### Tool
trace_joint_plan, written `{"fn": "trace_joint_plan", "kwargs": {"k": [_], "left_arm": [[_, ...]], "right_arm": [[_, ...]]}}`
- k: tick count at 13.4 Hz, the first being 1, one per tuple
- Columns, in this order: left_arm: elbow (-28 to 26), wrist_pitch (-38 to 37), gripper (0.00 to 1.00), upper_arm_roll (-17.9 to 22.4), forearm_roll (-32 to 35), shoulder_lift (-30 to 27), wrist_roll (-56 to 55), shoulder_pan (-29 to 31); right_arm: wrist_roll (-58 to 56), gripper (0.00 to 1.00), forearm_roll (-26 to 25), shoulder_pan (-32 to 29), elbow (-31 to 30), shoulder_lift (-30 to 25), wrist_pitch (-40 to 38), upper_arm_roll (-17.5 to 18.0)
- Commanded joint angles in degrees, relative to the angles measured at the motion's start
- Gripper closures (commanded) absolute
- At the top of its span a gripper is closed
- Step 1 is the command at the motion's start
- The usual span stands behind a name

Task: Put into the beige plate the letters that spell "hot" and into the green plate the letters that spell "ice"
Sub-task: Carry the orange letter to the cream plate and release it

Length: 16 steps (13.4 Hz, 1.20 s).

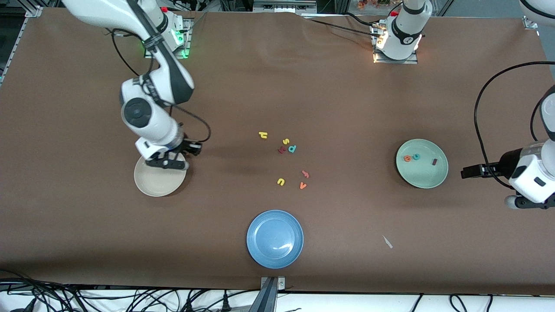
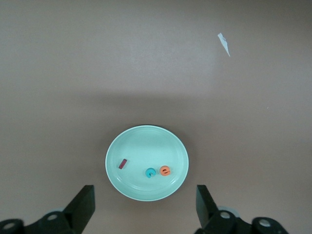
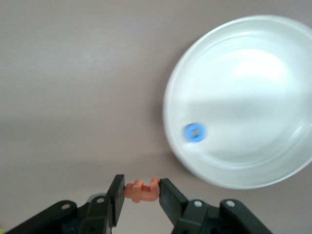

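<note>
The right hand [image 3: 142, 191] pinches a small orange foam letter [image 3: 142, 190] between its two fingers, at the edge of the beige plate [image 1: 149, 184]. I judge it is the t, but its form is half covered by the fingers, so this is not sure. The blue o [image 3: 194, 132] lies already inside this plate, near the rim; in the front view the arm hides it.

Such a foam letter looks very light and soft, so I think a gentle squeeze across its thin body is enough. A hard squeeze would bend it, and it could stick to a finger pad when it is let go.

The yellow h [image 1: 262, 135] lies on the bench [image 1: 277, 86] in the middle, at the edge of the loose letters that is farther from the front camera, a little apart from the yellow s [image 1: 285, 141].

The green plate [image 1: 427, 182], toward the left arm's end, holds the orange e [image 1: 407, 158], the teal c [image 1: 416, 157] and the dark maroon i [image 1: 434, 161].

The left hand [image 2: 145, 207] waits with fingers spread wide and empty, high above the bench just beside the green plate. In the front view this hand is cut off at the picture's edge.
</note>
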Motion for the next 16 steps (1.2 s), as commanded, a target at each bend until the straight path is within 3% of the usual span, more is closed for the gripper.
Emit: {"fn": "trace_joint_plan", "kwargs": {"k": [1, 3, 5, 6, 7, 9, 11, 14, 16], "left_arm": [[-8.90, 2.73, 0.03, -0.04, 3.74, -6.23, 6.27, -0.68], [-8.46, 2.64, 0.00, -0.13, 3.66, -6.15, 6.19, -0.76], [-7.67, 2.64, 0.00, -0.22, 3.22, -6.15, 5.84, -0.94], [-6.36, 2.64, 0.00, -0.66, 3.22, -6.06, 5.84, -1.03], [-5.83, 2.64, 0.00, -1.01, 3.22, -6.06, 6.01, -0.94], [-5.73, 2.64, 0.00, -2.15, 3.65, -6.06, 6.10, -1.03], [-5.65, 2.64, 0.00, -2.24, 3.83, -6.24, 6.10, -0.94], [-2.22, 2.55, 0.00, -1.80, 3.31, -6.24, 6.19, -0.94], [-2.22, 2.55, 0.00, -1.98, 4.01, -6.24, 6.01, -1.46]], "right_arm": [[-13.05, 0.80, -0.36, -3.76, -1.50, -1.42, -0.10, -2.77], [-18.27, 0.78, 0.60, -3.94, -1.06, -0.28, 0.69, -5.51], [-18.02, 0.66, 0.96, -3.85, -1.23, -0.01, 1.65, -5.52], [-17.76, 0.44, 1.05, -3.85, -1.15, 0.08, 1.74, -5.52], [-17.41, 0.39, 1.39, -3.77, -1.14, 0.25, 1.75, -5.43], [-17.41, 0.15, 7.34, -3.33, -1.14, 0.25, 1.66, -4.99], [-15.40, 0.12, 9.30, -2.28, -1.14, 0.08, 1.40, -3.33], [-1.45, 0.03, 9.31, 3.24, -1.23, -0.01, 1.74, -1.21], [9.17, 0.03, 9.31, 6.51, -1.67, 0.25, 4.01, 0.97]]}}
